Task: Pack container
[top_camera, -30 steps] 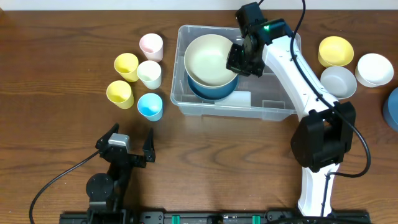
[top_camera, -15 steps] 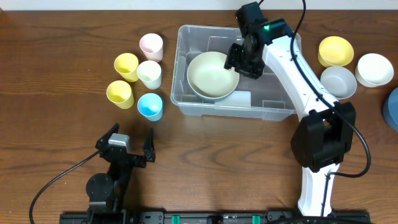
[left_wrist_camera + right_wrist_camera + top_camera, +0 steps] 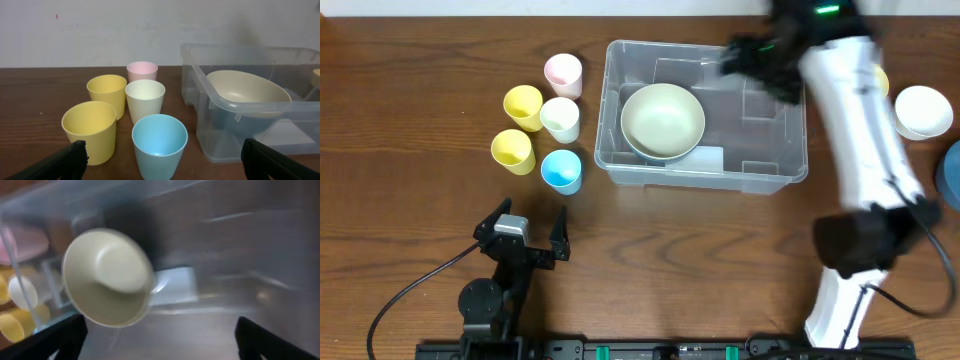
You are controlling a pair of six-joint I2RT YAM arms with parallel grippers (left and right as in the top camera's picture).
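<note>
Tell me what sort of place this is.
Probably a robot lab bench: a left arm and right arm stand at a wooden table before a bare white wall, with coloured cups laid out beside a clear container holding a bowl.

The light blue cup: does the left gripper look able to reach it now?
Probably yes. The light blue cup stands nearest in front of the open left gripper, with nothing between them. The near yellow cup beside it stands close, so a finger might touch it.
</note>
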